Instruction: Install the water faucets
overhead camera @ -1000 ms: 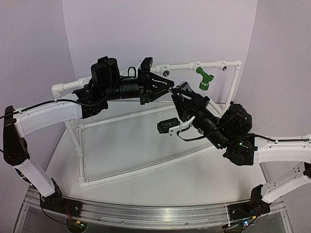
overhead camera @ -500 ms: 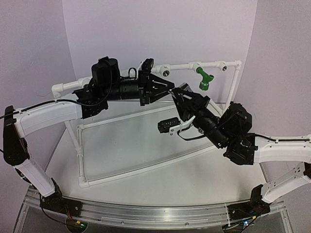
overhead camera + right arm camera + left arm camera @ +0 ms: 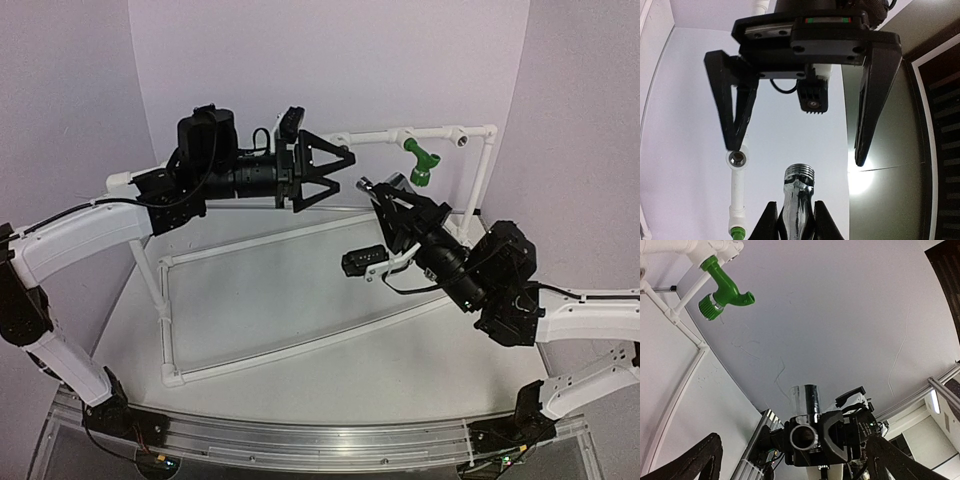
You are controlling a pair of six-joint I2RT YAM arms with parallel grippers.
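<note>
A chrome water faucet (image 3: pixel 799 200) stands between the fingers of my right gripper (image 3: pixel 796 225), which is shut on its body, threaded end up and free. From above, that faucet (image 3: pixel 368 186) points toward my left gripper (image 3: pixel 348 170), whose jaws are wide open with nothing in them. In the left wrist view the chrome faucet (image 3: pixel 805 436) shows end-on, straight ahead. A green water faucet (image 3: pixel 420 160) hangs screwed into the white pipe rail (image 3: pixel 380 135). The left wrist also catches the green faucet (image 3: pixel 720 290) at upper left.
The white pipe frame (image 3: pixel 300 228) stands on the table, its rails running left and forward. An open fitting socket (image 3: pixel 738 159) sits just below one left finger. Another fitting (image 3: pixel 460 138) is near the rail's right corner. Purple walls close in behind and at the sides.
My left gripper has opened wide and drawn back slightly to the left. My right gripper has shifted a little right and nearer, still holding the chrome faucet.
</note>
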